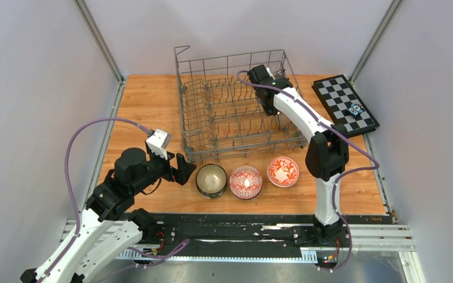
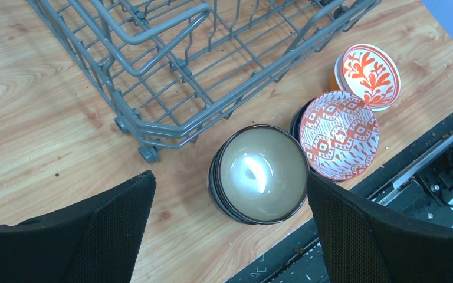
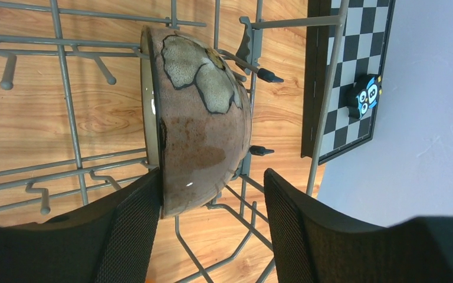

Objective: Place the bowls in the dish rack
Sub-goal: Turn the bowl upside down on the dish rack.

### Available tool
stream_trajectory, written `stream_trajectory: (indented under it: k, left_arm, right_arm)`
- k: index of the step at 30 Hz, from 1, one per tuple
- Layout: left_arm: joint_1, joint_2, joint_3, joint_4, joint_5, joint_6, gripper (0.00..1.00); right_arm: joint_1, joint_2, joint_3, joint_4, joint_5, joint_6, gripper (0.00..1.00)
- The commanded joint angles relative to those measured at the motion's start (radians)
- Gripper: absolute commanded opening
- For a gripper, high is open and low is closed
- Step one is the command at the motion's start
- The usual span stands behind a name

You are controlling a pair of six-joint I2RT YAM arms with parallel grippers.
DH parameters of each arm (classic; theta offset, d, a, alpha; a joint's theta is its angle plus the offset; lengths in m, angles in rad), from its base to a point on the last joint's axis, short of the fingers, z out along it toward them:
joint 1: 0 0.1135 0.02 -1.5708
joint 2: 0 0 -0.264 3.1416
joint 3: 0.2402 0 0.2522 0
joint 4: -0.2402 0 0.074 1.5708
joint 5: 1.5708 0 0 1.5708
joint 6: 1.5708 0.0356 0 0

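Three stacks of bowls stand in a row on the wood in front of the dish rack (image 1: 236, 109), topped by a dark-rimmed beige bowl (image 1: 211, 180) (image 2: 262, 174), a red-white patterned one (image 1: 246, 181) (image 2: 341, 134) and a third with a red leaf pattern (image 1: 283, 171) (image 2: 370, 73). My left gripper (image 1: 183, 171) (image 2: 230, 180) hovers open just left of the beige bowl, touching nothing. My right gripper (image 1: 269, 105) (image 3: 211, 177) is inside the rack, open around a mottled brown bowl (image 3: 197, 124) standing on edge among the tines. One finger (image 3: 135, 224) lies against its rim; the other is apart.
A black-and-white chequered board (image 1: 345, 105) (image 3: 354, 71) with a small blue figure (image 1: 355, 109) lies right of the rack. The rack's corner foot (image 2: 148, 153) rests near the beige bowl. A black rail (image 1: 242, 227) runs along the table's near edge. Grey walls enclose the sides.
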Motion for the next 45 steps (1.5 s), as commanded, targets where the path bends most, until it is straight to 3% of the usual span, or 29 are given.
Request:
stream_trajectory:
  k: [1, 21, 45]
  left_arm:
    - [-0.006, 0.009, -0.012, -0.012, -0.011, -0.003, 1.0]
    - [-0.005, 0.024, -0.013, -0.012, -0.011, -0.005, 1.0]
    - [-0.007, 0.041, -0.014, -0.012, -0.018, -0.009, 1.0]
  right_arm:
    - [-0.017, -0.075, -0.017, -0.038, 0.018, 0.001, 0.65]
    - [0.004, -0.259, -0.108, -0.015, -0.156, 0.062, 0.7]
    - [0.02, -0.899, -0.706, 0.078, -0.366, 0.215, 0.63]
